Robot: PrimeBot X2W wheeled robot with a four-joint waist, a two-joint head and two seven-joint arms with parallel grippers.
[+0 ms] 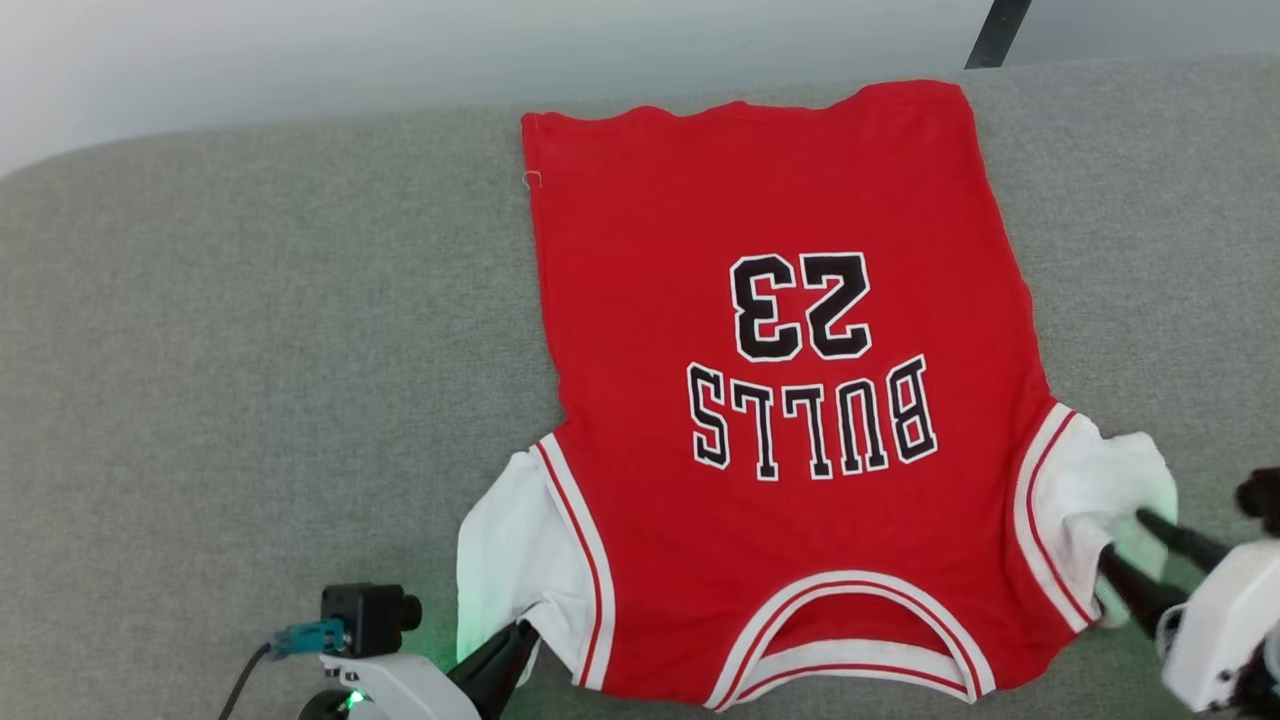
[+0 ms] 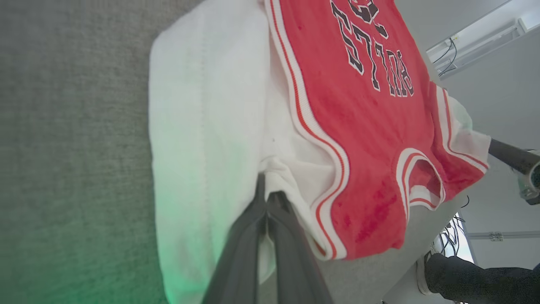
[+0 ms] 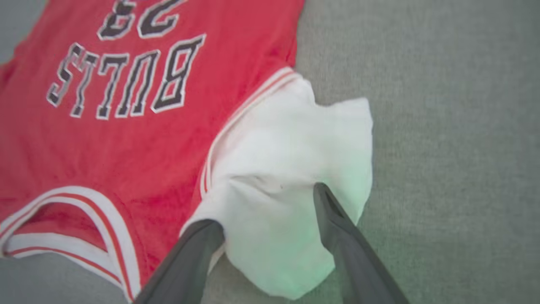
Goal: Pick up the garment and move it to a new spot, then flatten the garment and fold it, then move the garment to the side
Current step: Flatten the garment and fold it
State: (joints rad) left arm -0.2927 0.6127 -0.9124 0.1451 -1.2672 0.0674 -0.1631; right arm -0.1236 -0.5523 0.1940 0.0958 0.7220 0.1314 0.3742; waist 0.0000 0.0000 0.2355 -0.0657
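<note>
The garment (image 1: pixel 770 400), a red jersey T-shirt with white sleeves, lies spread flat on the grey surface. Its collar is nearest me and the lettering reads upside down. My left gripper (image 1: pixel 522 635) is shut on the edge of the white sleeve at the lower left. The left wrist view shows its fingers (image 2: pixel 268 202) pressed together on that cloth, with the garment (image 2: pixel 358 126) lying beyond them. My right gripper (image 1: pixel 1122 535) is at the other white sleeve. In the right wrist view the right gripper (image 3: pixel 268 209) is open, its fingers wide apart with the rumpled sleeve of the garment (image 3: pixel 287 169) lying loose between them.
The grey padded table (image 1: pixel 250 350) extends well left of the shirt and a little to its right. Its far edge runs along the top, with a dark post (image 1: pixel 1000 30) behind it. A person's dark trouser leg shows past the table's near edge in the left wrist view.
</note>
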